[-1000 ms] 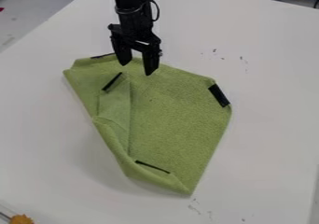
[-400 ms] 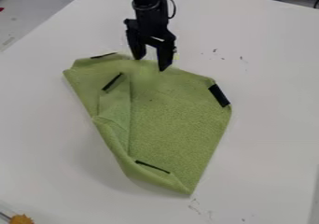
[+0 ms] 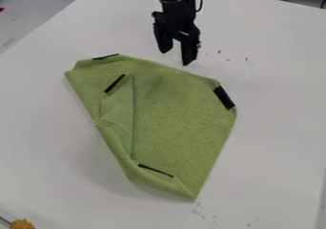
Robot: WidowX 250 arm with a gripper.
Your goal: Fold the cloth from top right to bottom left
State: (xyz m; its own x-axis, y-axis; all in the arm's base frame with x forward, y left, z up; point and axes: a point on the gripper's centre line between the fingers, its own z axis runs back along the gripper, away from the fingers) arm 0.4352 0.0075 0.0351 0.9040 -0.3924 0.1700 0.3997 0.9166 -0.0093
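Fingers of my gripper (image 3: 177, 57) spread, just beyond the far edge of the green cloth (image 3: 172, 113), which lies partly folded on the white table (image 3: 274, 142). Height unclear; pinch the upper-right corner shallowly, then draw diagonally low.

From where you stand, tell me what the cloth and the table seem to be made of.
The cloth looks like matte woven fabric, perhaps cotton or microfibre: soft folds and a fine, grainy texture. The table seems smooth laminate or painted board, with a flat white surface.
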